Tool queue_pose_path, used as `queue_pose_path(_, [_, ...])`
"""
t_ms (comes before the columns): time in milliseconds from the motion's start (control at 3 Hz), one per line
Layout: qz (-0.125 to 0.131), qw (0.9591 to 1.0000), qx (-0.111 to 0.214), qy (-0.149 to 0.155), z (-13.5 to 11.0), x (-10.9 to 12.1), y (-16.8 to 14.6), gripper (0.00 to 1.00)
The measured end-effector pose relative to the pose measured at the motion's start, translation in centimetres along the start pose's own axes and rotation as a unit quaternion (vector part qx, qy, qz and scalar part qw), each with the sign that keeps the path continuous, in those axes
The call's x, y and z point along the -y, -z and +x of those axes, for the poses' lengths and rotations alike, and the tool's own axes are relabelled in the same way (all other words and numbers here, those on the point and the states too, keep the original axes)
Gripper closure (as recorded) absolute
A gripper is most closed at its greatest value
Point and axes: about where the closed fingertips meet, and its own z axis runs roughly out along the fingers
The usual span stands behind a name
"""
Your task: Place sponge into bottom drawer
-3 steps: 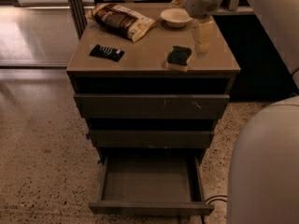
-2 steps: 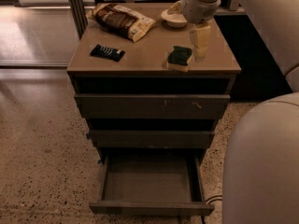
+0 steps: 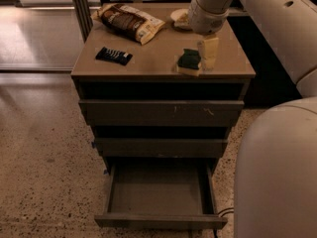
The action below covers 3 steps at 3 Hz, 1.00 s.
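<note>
The gripper hung over the counter, the sponge just beside its jaws, whose opening I couldn't tell; they'd need centring squarely across it before closing.

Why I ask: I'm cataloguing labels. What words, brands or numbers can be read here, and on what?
Nothing can be read here.
Black packet: white marks, too blurred to read.
Snack bag: print, too blurred to read.
Upper drawer front: pale scratches only, no writing.
Sponge: none.
Bottom drawer: none.
Gripper, over the cabinet top just right of the sponge: none.
</note>
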Motion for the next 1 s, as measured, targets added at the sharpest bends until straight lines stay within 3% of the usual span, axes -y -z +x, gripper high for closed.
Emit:
queue_pose_path(667, [-0.015, 0.9995, 0.024, 0.011, -1.1, 0.1, -2.3, 0.0])
queue_pose_path(1000, [-0.032, 0.999, 0.017, 0.025, -1.0, 1.0, -3.2, 0.0])
